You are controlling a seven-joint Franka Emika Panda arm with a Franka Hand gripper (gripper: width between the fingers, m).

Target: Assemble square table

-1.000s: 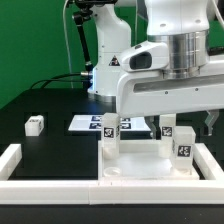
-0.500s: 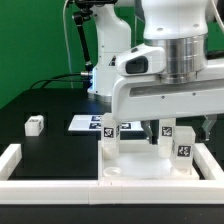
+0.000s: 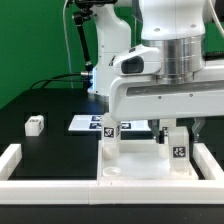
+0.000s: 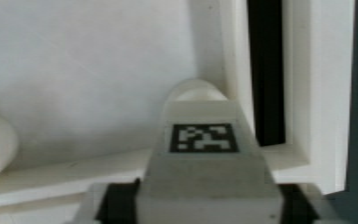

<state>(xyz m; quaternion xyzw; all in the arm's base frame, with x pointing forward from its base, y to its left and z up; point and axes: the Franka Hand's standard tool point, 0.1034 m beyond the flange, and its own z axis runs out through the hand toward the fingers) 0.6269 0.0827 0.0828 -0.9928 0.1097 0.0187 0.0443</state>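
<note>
One gripper hangs over the square table's tabletop, which lies flat at the front of the black table, against the white border rail.

In the exterior view four legs can be counted. The gripped leg stands upright on the tabletop's corner towards the exterior view's right, its tag facing the camera. The standing leg is upright on the opposite corner, apart from the gripper, and another stands behind the gripped leg. The loose leg lies on the black table well off to the exterior view's left, touching nothing else.

In the wrist view the gripped leg fills the space between the two dark fingers, whose pads appear pressed to its sides, so the gripper looks clamped on it.

One marker board lies flat behind the tabletop, near the robot's base.
</note>
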